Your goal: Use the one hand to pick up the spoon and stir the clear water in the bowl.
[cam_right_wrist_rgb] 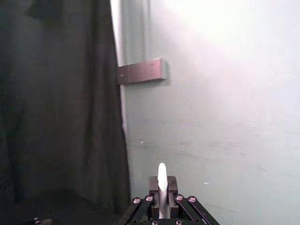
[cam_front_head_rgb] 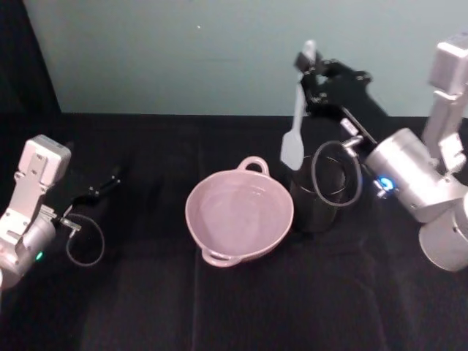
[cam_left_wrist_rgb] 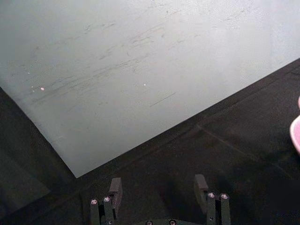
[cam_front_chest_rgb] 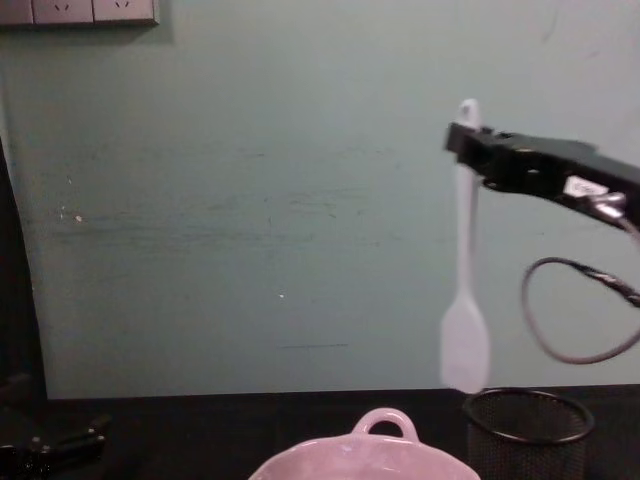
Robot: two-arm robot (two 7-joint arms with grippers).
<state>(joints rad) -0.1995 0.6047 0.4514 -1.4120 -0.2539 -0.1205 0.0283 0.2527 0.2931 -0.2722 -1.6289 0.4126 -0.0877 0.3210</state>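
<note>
The left gripper [cam_front_head_rgb: 113,175] is resting low over the black table [cam_front_head_rgb: 146,292] at far left, its fingers [cam_left_wrist_rgb: 115,187] spread with nothing between them. The pink bowl [cam_front_head_rgb: 239,212] is sitting mid-table, water inside. Just right of it a black mesh cup [cam_front_head_rgb: 322,196] is standing. Above the cup, the right hand [cam_front_head_rgb: 313,72] is pinching the spoon [cam_front_head_rgb: 294,135] near its handle top, the blade hanging down over the gap between bowl and cup.
</note>
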